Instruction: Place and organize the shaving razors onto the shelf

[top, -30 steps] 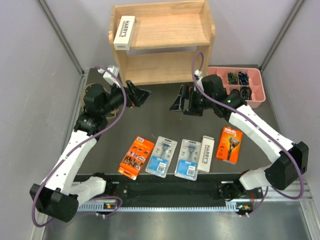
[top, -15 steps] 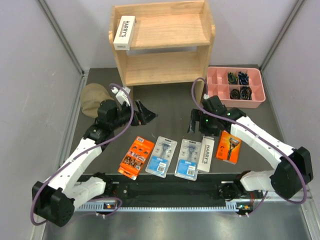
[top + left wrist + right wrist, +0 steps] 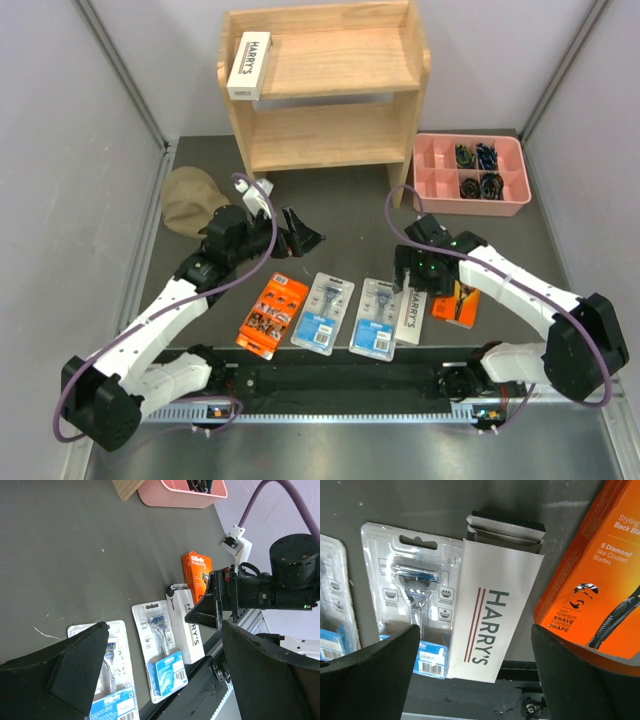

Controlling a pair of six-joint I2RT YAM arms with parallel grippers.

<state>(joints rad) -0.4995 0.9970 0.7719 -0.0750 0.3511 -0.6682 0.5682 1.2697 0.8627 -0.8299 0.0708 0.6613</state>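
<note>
The light-wood shelf [image 3: 340,60] stands at the back, with one white HARRY'S box [image 3: 248,64] on the left of its top tier. Five packs lie in a row near the front edge: an orange pack [image 3: 272,315], two clear blister packs [image 3: 323,312] [image 3: 377,317], a white HARRY'S box [image 3: 411,308] and an orange pack [image 3: 459,300]. My right gripper [image 3: 412,275] is open and hovers over the HARRY'S box [image 3: 492,625], its fingers on either side of it. My left gripper [image 3: 300,235] is open and empty, above the bare mat behind the row.
A pink compartmented tray [image 3: 470,172] with small dark items sits right of the shelf. A tan cloth [image 3: 190,200] lies at the left. In the left wrist view the blister packs [image 3: 162,650] and the right gripper [image 3: 225,597] show ahead.
Both arms have come down from near the shelf toward the row of packs. The right gripper now hangs over the HARRY'S box. The packs have not moved.
</note>
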